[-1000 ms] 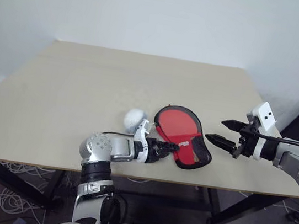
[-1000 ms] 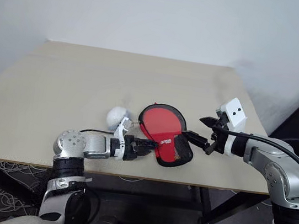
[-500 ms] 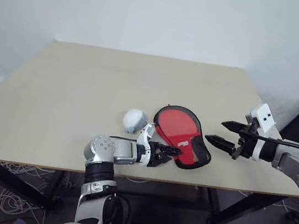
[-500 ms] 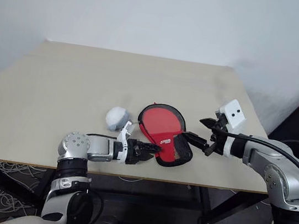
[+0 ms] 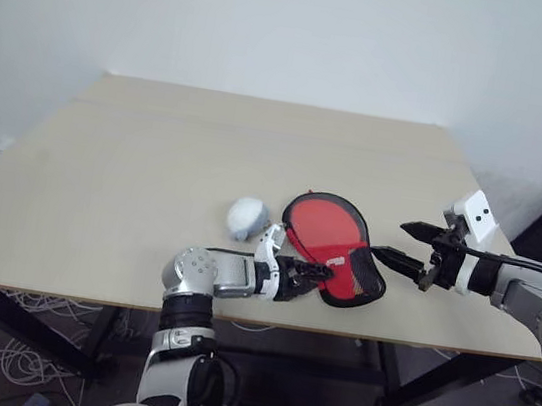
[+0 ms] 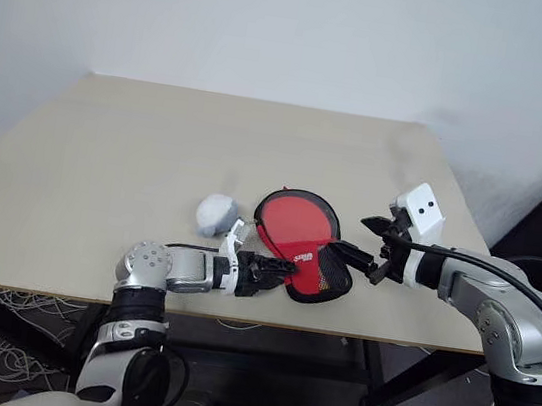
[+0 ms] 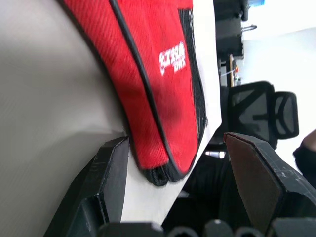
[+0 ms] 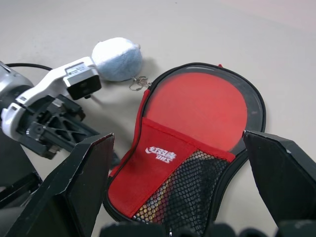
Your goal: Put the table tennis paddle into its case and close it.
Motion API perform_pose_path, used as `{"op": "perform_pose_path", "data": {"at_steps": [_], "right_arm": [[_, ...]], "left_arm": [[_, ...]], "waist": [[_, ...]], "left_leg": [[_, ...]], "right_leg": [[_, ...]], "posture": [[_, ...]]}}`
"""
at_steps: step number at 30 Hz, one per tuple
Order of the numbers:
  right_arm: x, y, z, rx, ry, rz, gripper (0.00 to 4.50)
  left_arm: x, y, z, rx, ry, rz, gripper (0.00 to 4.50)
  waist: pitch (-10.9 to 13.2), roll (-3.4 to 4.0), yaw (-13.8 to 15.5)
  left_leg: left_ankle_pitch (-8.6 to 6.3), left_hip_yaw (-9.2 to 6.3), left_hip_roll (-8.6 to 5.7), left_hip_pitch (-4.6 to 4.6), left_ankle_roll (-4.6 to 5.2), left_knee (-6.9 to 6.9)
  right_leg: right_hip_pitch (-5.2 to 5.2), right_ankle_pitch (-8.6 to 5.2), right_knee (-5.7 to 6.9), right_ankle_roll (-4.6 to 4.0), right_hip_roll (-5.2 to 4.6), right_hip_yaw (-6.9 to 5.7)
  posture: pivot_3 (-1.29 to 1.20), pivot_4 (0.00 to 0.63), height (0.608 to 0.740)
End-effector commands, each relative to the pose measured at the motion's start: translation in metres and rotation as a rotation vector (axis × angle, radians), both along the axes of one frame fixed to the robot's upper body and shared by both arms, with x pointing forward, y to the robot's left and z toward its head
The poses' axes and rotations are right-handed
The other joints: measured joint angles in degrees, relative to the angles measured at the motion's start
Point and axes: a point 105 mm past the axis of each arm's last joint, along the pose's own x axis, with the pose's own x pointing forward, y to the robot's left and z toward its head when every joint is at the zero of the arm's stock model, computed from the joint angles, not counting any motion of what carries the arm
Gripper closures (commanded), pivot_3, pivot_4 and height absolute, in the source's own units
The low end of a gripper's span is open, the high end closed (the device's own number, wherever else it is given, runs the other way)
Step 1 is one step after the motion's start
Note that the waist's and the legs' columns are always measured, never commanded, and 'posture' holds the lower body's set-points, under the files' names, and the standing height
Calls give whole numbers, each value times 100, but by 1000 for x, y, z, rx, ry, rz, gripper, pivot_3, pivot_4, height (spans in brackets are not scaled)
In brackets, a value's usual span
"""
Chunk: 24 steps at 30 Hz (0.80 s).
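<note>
A paddle-shaped red fabric case [image 5: 333, 253] with black trim, a black mesh pocket and a small white logo lay flat near the front edge of the pale beige desk [image 5: 155, 167], slightly right of centre. Through the case's clear round panel showed the red rubber blade of the table tennis paddle [image 8: 200, 111], so the paddle sat inside the case, with striped handle colours faintly visible behind the mesh at the narrow near end. A small whitish fuzzy ball [image 5: 246, 218] rested on the desk just left of the case, joined to it by a short metal chain.

The left gripper [image 5: 317, 270] reached in from the left at the near, narrow end of the case, its two black fingers spread apart on either side of the case's rounded corner; in the left wrist view one finger [image 7: 111, 170] lay close against the fabric edge, while the other stood clear past the desk edge, so nothing was pinched. The right gripper [image 5: 399, 243] hovered just right of the case, above the desk, fingers spread wide and pointing left toward the mesh pocket, holding nothing.
</note>
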Motion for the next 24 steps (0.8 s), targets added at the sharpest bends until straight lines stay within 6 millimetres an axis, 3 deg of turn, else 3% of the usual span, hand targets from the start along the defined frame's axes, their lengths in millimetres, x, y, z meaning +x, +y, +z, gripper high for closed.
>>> {"op": "perform_pose_path", "data": {"at_steps": [1,15,19,24], "right_arm": [[-1,4,16,15,-64,16,0],[-1,8,16,27,-72,20,0],[-1,9,17,28,-72,21,0],[-1,9,19,28,-76,21,0]], "left_arm": [[12,-8,-1,33,-11,48,1257],[13,-3,-20,186,36,77,1257],[8,-4,-25,213,57,53,1257],[6,-2,-31,246,73,39,2901]], "waist": [[0,-1,-7],[-8,-4,-15],[-10,-8,-38],[-9,-9,-37]], "left_leg": [[0,0,0,1,0,0],[-15,-14,1,35,-25,4],[-17,-10,1,84,-29,-12],[-20,-9,2,90,-33,-17]], "right_leg": [[2,0,-1,0,0,0],[45,-1,-4,1,0,-13],[73,-2,-18,1,-3,-14],[75,-4,-20,2,-5,-15]], "posture": [[0,0,740],[0,0,740],[0,0,740],[0,0,740]]}}
